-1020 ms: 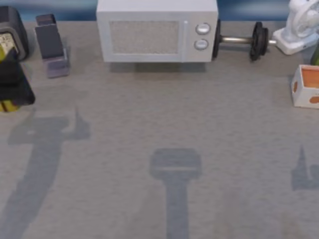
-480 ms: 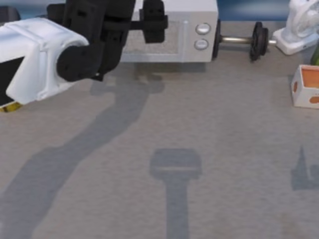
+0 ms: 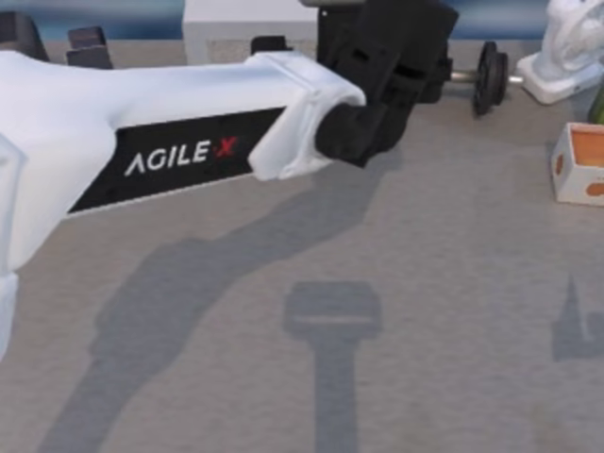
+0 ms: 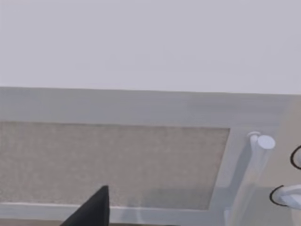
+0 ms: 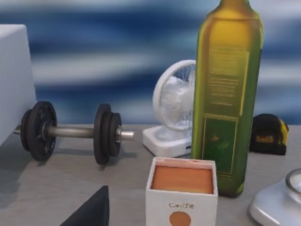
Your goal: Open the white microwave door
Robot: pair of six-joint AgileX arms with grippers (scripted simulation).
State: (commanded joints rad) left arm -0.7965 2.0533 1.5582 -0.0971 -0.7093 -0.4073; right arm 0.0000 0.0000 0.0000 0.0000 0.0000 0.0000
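**Top view.** White microwave [image 3: 247,21] at 12 o'clock on the desk [image 3: 453,283], largely covered by the left arm [image 3: 170,142], which reaches in from 9 o'clock. Left tool [image 3: 387,57] over the microwave's knob end; whether released or clenched cannot be told. Dumbbell [image 3: 486,77] just beside the microwave toward 1 o'clock; white fan [image 3: 566,52] and small box [image 3: 580,162] toward 2 o'clock. Right arm not seen here.

**Left wrist view.** White microwave door [image 4: 113,160] fills the frame, mesh window flush in the front, vertical handle [image 4: 257,155] next to the knobs [image 4: 287,195]. Door judged shut; no contact with the handle visible. Left to do: grasp and swing.

**Right wrist view.** Right arm parked; dumbbell, fan, box [image 5: 182,193], olive-oil bottle [image 5: 228,94] ahead of it. Tool state cannot be told.

**Change.** Half a second ago the left arm stood over the microwave's 9 o'clock end; a second ago only its black tool end showed at the left edge. Now it spans the front.
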